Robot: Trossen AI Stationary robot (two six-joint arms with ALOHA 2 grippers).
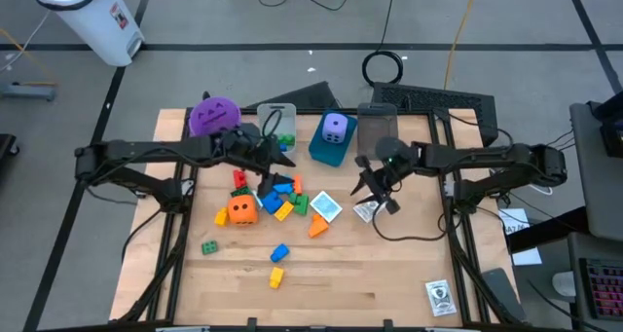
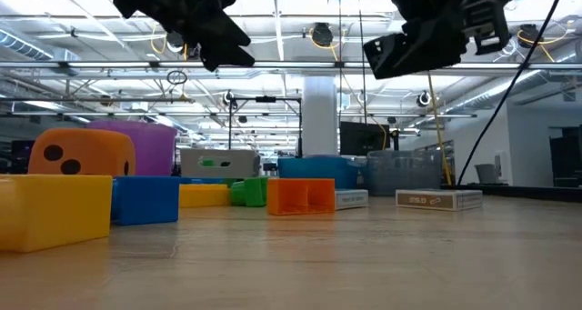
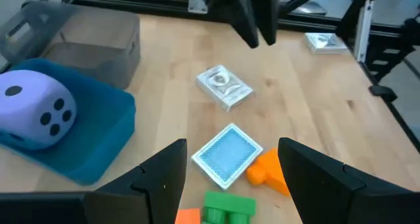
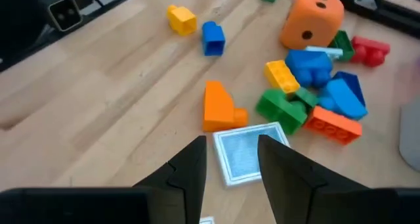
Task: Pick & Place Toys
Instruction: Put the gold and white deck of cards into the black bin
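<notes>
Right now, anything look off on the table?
Mostly normal clutter. One oddity: the flat blue-backed printed card lies tilted among the loose plastic bricks, and another boxed card pack sits alone near the wooden table's front right corner.

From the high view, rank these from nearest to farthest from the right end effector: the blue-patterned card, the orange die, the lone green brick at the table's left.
Measured from the right end effector:
1. Blue-patterned card, just to its left, at the pile's right edge.
2. Orange die, on the pile's left side.
3. Lone green brick, farthest, alone beyond the die toward the table's left.
</notes>
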